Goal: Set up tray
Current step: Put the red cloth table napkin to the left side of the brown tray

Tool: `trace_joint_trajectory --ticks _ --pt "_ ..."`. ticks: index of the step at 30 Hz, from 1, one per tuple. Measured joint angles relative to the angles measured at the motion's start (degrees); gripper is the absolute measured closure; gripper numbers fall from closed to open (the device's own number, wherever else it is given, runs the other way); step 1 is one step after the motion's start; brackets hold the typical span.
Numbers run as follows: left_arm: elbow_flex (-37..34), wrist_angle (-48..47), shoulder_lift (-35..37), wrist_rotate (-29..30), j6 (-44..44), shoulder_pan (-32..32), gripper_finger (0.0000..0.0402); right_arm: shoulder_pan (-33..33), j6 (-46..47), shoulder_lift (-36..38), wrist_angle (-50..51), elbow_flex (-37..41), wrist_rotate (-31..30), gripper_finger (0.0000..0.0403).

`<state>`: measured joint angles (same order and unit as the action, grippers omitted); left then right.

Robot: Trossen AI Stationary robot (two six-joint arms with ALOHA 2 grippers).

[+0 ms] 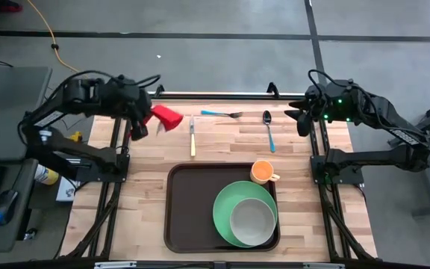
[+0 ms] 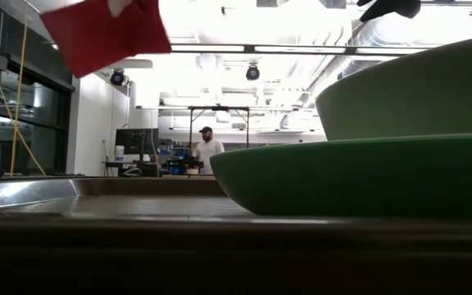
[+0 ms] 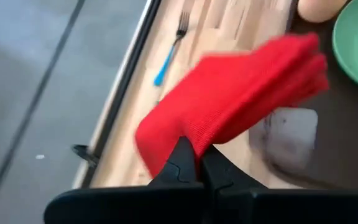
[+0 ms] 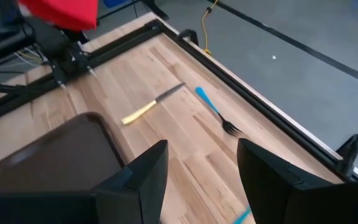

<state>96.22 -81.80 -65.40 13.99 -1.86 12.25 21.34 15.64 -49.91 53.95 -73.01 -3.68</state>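
Note:
A red folded cloth [image 1: 166, 117] hangs in the air over the table's far left part, with my left gripper [image 1: 145, 124] shut on it. In the low view the cloth [image 2: 109, 33] shows high at the left. The dark brown tray [image 1: 189, 202] lies at the table's near middle. On it sit a green plate [image 1: 226, 205] with a pale bowl [image 1: 253, 222] in it, and an orange cup [image 1: 262, 172] at the tray's far right corner. My right gripper [image 1: 299, 119] hovers open at the table's far right, holding nothing. My left gripper pinches the red cloth between its two fingers at one end [image 3: 188, 134], where it is folded in several layers. The fingers slant down from the table's left side. The cloth is lifted clear of the table and sticks out beyond the fingertips [image 3: 182, 155].
On the bare wood beyond the tray lie a yellow-handled knife [image 1: 192, 138], a blue-handled fork [image 1: 221, 113] and a blue-handled spoon [image 1: 269, 128]. Black frame rails [image 1: 321, 157] run along both sides. A person [image 2: 207, 147] stands far back in the room.

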Motion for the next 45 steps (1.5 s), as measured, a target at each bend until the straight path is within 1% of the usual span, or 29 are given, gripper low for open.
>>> trace_joint_trajectory --ticks 4,9,12,16,18,20,24,26,32,38,42,45 --pt "-13.76 11.22 7.78 -5.73 3.43 -0.04 0.0388 0.00 0.85 0.00 -0.75 0.00 0.01 0.0233" --pt "-29.23 22.07 14.03 -13.38 8.54 -0.04 0.0388 0.00 2.28 0.00 -1.24 0.00 0.90 0.0233" --pt "-37.61 33.17 17.29 -19.60 11.75 -0.04 0.0388 0.00 2.59 0.00 -1.25 0.00 1.52 0.0233" --pt "-46.97 47.52 20.46 -26.70 16.99 -0.04 0.0388 -0.04 3.65 -0.29 -1.31 0.00 2.68 0.0233" --pt "-50.19 50.99 21.30 -28.05 18.95 -0.04 0.0388 -0.08 3.61 -0.56 -1.31 0.00 3.19 0.0233" --pt "-52.48 51.90 21.81 -28.17 20.13 -0.14 0.0388 -0.59 3.57 -1.17 -1.37 0.00 3.18 0.0233" --pt "-54.54 52.20 21.96 -26.03 21.83 -2.83 0.0388 -1.70 2.24 -2.81 -1.48 0.00 2.70 0.0233" --pt "-54.75 52.11 21.88 -24.02 23.37 -4.88 0.0388 -2.05 1.98 -3.77 -1.50 0.00 2.69 0.0233" --pt "-54.79 53.39 20.16 -15.31 30.52 -14.83 0.0388 -2.01 -0.48 -6.30 -1.50 0.00 2.98 0.0233" --pt "-54.79 63.97 16.08 -5.09 39.07 -27.20 0.0388 -2.01 -3.89 -6.80 -1.50 0.00 2.99 0.0233" --pt "-54.77 72.84 10.34 0.39 44.41 -34.23 0.0388 -2.01 -4.79 -6.66 -1.47 0.00 3.39 0.0233" --pt "-54.77 79.67 5.48 2.69 47.49 -37.71 0.0388 -2.01 -5.85 -6.62 -1.29 0.00 5.55 0.0233"
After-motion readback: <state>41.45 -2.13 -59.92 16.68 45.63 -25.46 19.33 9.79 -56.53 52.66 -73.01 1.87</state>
